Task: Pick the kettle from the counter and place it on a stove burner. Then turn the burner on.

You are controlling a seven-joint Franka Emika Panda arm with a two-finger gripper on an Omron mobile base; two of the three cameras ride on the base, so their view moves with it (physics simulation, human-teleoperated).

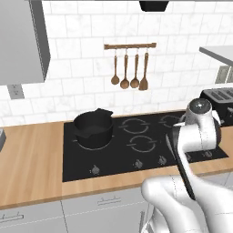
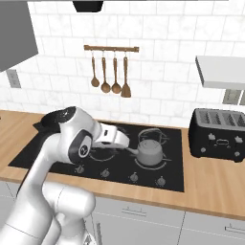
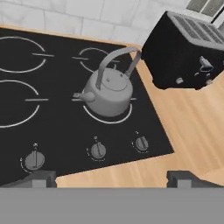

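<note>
The kettle (image 3: 108, 91) is seen standing upright on a stove burner (image 3: 127, 115) near the centre of the hand view, its spout turned toward the left of the frame and its thin handle arched over the lid. In the right base view the kettle (image 2: 150, 149) sits at the right side of the black cooktop (image 2: 57, 162), on the nearer right ring.

The gripper (image 3: 111, 177) is shown at the bottom of the hand view, with its two dark finger tips set wide apart and nothing held between them; it hangs apart from the kettle, over the front edge of the cooktop and the counter (image 3: 192, 131).

Three knobs (image 3: 98, 150) are lined along the cooktop's front edge, below the kettle in the hand view. A black toaster (image 3: 188, 52) stands on the counter at the upper right of that view, just beside the cooktop's right edge and near the kettle's handle. In the right base view the toaster (image 2: 217, 134) is placed at the right of the frame.

A larger black pot (image 1: 93, 128) is seen at the left of the cooktop in the left base view, well apart from the kettle's side. Wooden utensils (image 1: 129, 73) are hung from a rail on the tiled wall above the cooktop. In the left base view the right rings are partly hidden by the white arm (image 1: 195, 136).
</note>
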